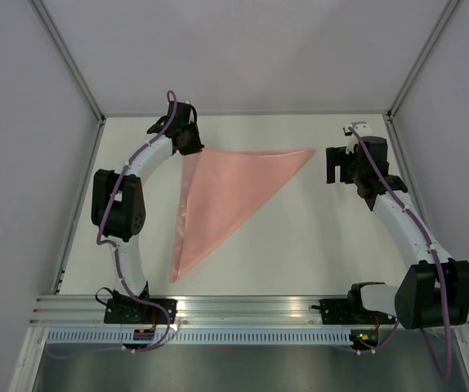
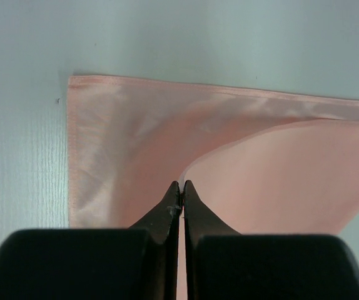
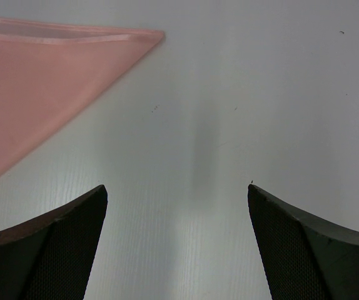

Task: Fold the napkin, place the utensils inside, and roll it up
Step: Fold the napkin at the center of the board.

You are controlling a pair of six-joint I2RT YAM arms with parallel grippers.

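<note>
Overhead, the napkin [image 1: 218, 196] lies on the white counter [image 1: 300, 245] left of centre, doubled into a triangle. Its square corner sits at upper left. Its long folded edge runs diagonally from a tip at lower left to a tip at upper right, so that diagonal is its long axis. The left end effector [image 1: 189, 145] sits on the square corner, and the right end effector [image 1: 332, 166] hangs just beyond the upper-right tip, apart from it. In the left wrist view the left end effector [image 2: 181, 186] is closed tight, and the upper ply's edge curves straight into its tips. I judge it pinches that ply's corner, which stops short of the glossy lower ply's corner at upper left. In the right wrist view the right end effector [image 3: 177, 185] is spread wide and holds nothing, with bare counter between its fingers and the napkin's tip at upper left. The fold looks nearly finished. The next move calls for carrying the pinched corner onto the lower corner, then letting go without dragging the cloth.
</note>
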